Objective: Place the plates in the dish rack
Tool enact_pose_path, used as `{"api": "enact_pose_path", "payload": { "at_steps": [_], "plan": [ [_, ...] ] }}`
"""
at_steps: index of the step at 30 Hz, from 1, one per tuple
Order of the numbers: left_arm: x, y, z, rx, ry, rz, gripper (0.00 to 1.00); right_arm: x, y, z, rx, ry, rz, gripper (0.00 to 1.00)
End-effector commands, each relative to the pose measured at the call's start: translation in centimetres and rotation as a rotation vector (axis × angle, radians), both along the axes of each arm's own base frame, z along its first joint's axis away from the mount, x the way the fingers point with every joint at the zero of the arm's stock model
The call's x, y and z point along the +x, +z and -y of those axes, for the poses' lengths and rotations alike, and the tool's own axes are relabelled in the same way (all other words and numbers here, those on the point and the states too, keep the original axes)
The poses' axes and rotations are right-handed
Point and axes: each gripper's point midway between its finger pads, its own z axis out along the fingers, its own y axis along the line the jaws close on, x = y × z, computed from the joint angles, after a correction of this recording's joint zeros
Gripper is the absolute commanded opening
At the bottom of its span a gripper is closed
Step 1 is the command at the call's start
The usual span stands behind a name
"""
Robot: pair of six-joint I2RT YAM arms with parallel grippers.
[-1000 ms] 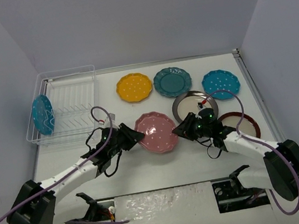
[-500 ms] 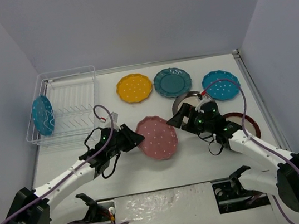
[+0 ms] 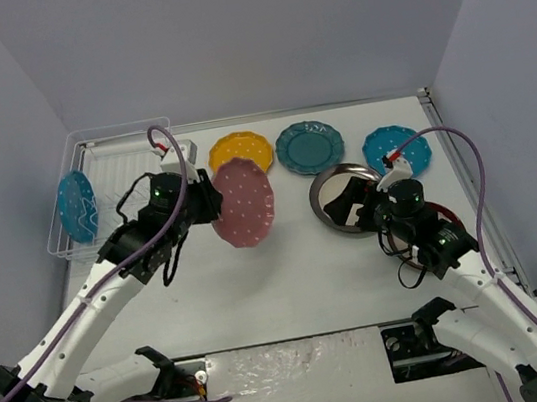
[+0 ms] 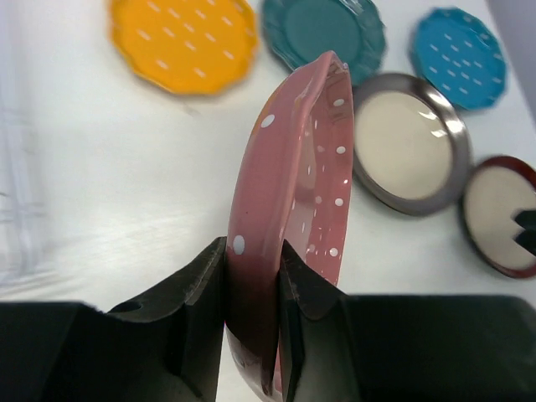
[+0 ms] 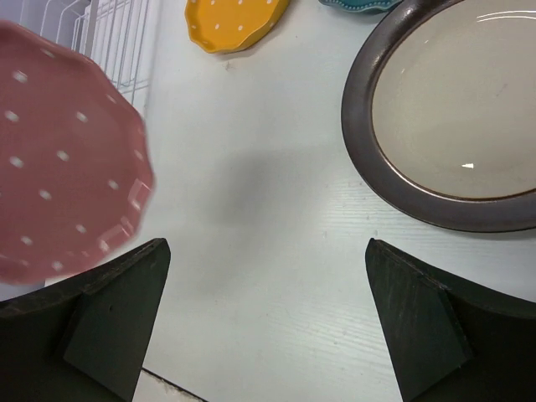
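the right gripper hangs wide open and empty over the table. the left gripper pinches the pink plate on edge, lifted beside the dish rack. one blue plate stands racked at its left end; five other plates lie flat, not yet loaded.

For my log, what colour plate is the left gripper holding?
The plate is pink, white-dotted; left wrist view.

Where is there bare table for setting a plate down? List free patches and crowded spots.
Free: the near middle of the table, in front of the held pink plate and the grey-rimmed plate. Crowded: the far side, where yellow plate, teal plate, blue plate and the grey-rimmed one sit close.
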Motion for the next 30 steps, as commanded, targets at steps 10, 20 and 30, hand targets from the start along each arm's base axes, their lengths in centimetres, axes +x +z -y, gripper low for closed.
{"api": "enact_pose_path", "payload": {
  "at_steps": [10,20,30],
  "plan": [
    [5.3,15.6,-19.1,0.532,0.499,0.349,0.00,-0.4,2.1,0.9,-0.063,0.029,0.107,1.00],
    [10.6,14.6,-27.4,0.794,0.625,0.270,0.00,-0.4,0.0,0.7,-0.136,0.089,0.082,1.00],
    [13.5,13.2,-32.8,0.853,0.664,0.256,0.00,-0.5,-1.0,-0.5,-0.123,0.154,0.069,1.00]
  ]
}}
